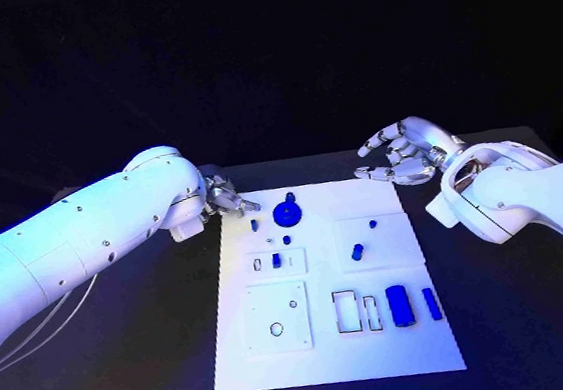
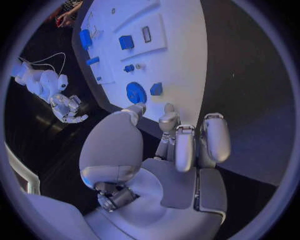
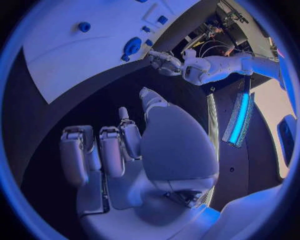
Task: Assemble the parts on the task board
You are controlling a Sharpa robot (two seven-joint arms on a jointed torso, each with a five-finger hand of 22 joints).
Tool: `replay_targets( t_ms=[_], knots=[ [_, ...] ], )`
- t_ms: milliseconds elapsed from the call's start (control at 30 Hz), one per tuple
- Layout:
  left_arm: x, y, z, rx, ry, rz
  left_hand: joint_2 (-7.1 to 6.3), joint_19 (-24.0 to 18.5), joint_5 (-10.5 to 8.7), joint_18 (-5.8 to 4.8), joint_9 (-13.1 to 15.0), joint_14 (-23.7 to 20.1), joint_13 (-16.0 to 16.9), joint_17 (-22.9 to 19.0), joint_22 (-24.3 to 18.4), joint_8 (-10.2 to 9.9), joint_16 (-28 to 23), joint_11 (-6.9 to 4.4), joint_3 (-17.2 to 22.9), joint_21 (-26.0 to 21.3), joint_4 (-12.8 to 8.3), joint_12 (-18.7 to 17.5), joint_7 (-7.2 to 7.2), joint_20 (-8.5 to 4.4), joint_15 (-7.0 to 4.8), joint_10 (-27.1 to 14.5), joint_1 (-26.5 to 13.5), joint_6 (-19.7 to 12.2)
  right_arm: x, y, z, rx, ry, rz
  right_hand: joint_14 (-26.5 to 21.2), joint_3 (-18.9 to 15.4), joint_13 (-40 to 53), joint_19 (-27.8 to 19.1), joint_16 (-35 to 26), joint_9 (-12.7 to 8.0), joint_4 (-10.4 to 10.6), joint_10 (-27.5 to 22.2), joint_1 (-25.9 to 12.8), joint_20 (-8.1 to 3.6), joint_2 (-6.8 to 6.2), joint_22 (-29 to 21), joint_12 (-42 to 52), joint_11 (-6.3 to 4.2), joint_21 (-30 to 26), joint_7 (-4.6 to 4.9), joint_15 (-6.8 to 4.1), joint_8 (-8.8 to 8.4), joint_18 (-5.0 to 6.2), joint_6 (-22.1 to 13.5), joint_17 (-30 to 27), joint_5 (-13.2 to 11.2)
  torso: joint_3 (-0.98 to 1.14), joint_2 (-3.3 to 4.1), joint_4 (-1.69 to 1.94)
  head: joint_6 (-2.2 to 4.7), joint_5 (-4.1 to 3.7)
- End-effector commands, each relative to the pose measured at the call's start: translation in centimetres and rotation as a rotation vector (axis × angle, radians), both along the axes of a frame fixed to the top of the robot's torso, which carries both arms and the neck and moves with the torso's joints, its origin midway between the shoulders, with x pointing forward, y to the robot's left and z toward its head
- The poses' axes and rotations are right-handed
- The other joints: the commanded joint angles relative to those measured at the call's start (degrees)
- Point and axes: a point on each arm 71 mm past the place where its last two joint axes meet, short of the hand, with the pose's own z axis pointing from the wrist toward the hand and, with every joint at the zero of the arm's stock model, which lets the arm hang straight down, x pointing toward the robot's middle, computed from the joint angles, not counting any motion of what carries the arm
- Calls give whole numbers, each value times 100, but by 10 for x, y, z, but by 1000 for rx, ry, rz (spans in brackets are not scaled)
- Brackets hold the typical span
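Observation:
The white task board (image 1: 336, 363) lies in the middle of the black table. A round blue disc (image 1: 287, 213) sits near its far edge, with small blue parts (image 1: 253, 226) beside it. Two blue cylinders (image 1: 399, 305) lie at the near right. My left hand (image 1: 229, 200) hovers at the board's far left corner, fingers apart and holding nothing. In the left wrist view the left hand (image 2: 178, 142) points at the disc (image 2: 136, 92) and a small blue piece (image 2: 156, 89). My right hand (image 1: 399, 152) hangs off the far right corner, fingers loosely spread and empty.
White raised plates with slots (image 1: 278, 317) and a small blue peg (image 1: 357, 251) sit on the board. In the right wrist view the right hand (image 3: 125, 150) is over bare table beside the board (image 3: 62, 55), with the left hand (image 3: 164, 62) opposite it. A cable (image 1: 73, 301) trails at the left.

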Motion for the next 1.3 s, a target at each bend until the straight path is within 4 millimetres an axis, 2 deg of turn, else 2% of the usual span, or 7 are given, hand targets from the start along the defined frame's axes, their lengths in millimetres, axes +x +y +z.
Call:
replay_targets(
  t_ms=[33,233,700,1300],
  knots=[
    [-1,-3,-3,5,25,-24,24,-20,-21,37,-7,460,1,1109,0,-24,-22,-4,-43,-35,0,-4,12,38,39,-47,-23,-4,-1,2,1,-1,-10,16,387,14,394,386,-25,-6,9,-26,-39,-20,0,1303,-31,-7,-33,-15,-41,32,12,15,641,-23,4,-8,-5,-10,2],
    [-1,-5,-7,3,41,-29,53,-12,-23,35,-17,464,26,1123,14,-13,-13,-10,-64,-29,-4,22,2,44,38,-35,-38,48,0,2,1,-1,-10,17,387,14,394,386,-25,-6,9,-26,-39,-20,0,1303,-31,-7,-33,-15,-41,32,12,15,641,-23,13,-12,-2,-8,7],
    [-5,-8,-11,19,78,-55,112,6,-8,31,-34,478,43,1167,48,42,13,-42,-82,-14,-23,59,-36,42,15,-25,104,184,0,3,0,-2,-9,19,388,18,396,385,-24,-8,6,-24,-37,-21,5,1302,-29,-8,-34,-16,-41,36,12,15,645,-18,13,-11,-4,-3,23],
    [-5,-11,-12,-14,79,-43,337,49,1,18,9,497,81,1217,115,164,43,-110,46,19,-42,122,-111,4,-44,36,534,293,1,4,0,-3,-6,19,388,25,401,384,-26,-10,2,-18,-33,-21,13,1301,-23,-9,-36,-17,-42,40,13,15,641,-12,12,-7,-2,-8,14]
  ],
)
